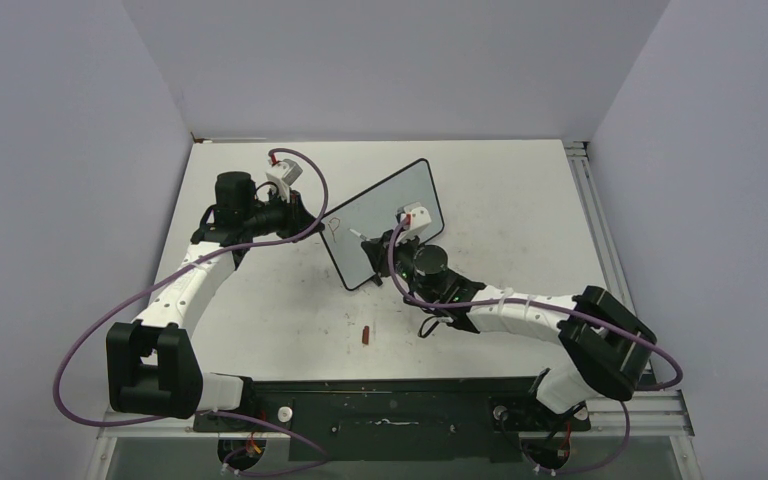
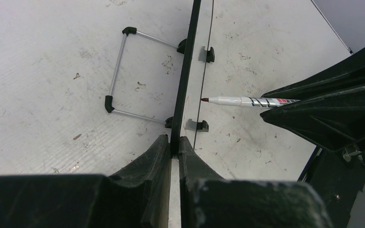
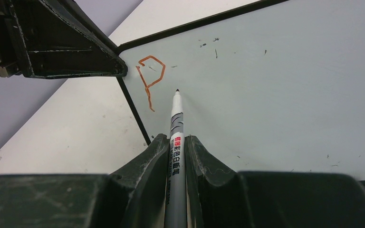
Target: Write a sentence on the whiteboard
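Note:
The whiteboard (image 1: 390, 215) stands tilted on the tabletop, black-framed with a pale face (image 3: 275, 95). My left gripper (image 1: 312, 224) is shut on its left edge; the left wrist view shows the jaws (image 2: 175, 142) pinching the black frame (image 2: 186, 71). My right gripper (image 1: 385, 243) is shut on a silver marker (image 3: 177, 137), also seen in the left wrist view (image 2: 247, 101). Its tip is at the face, just right of the writing; I cannot tell if it touches. Of the sentence, only one orange-red letter like a "P" (image 3: 149, 78) shows near the board's left edge.
A small red cap-like piece (image 1: 365, 335) lies on the table in front of the board. The board's wire stand (image 2: 119, 71) rests on the table behind it. The tabletop (image 1: 520, 200) is smudged, with walls close around and a rail along its right edge (image 1: 600, 230).

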